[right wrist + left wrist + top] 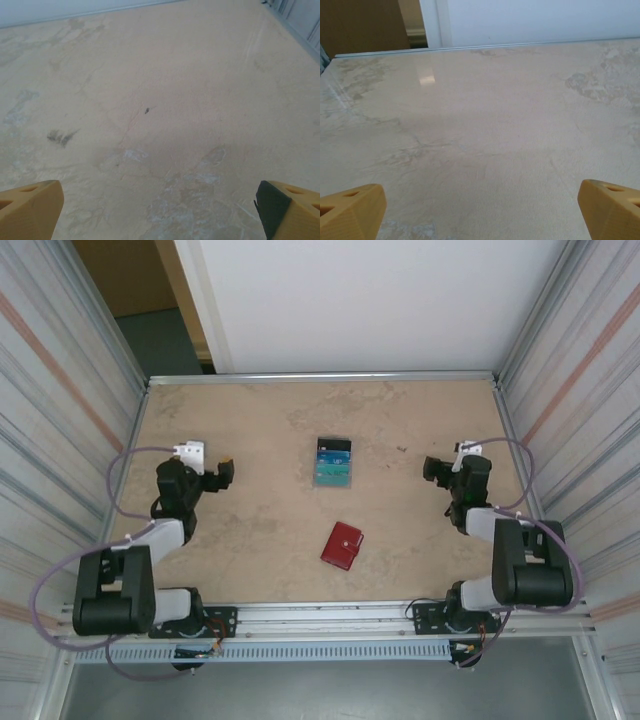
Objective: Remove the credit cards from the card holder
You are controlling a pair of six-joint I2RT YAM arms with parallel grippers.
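Soft, even light falls from above onto the tabletop (260,440), bright enough to show its mottled grain, with only faint, blurred shadows on the tabletop beneath the arms. In the left wrist view a small white glare patch (426,79) sits near the tabletop's far edge. The left fingers (350,210) and right fingers (30,210), nearest the lens, are slightly out of focus. From overhead the side walls (60,390) flanking the tabletop splay outward, and detail is grainy.
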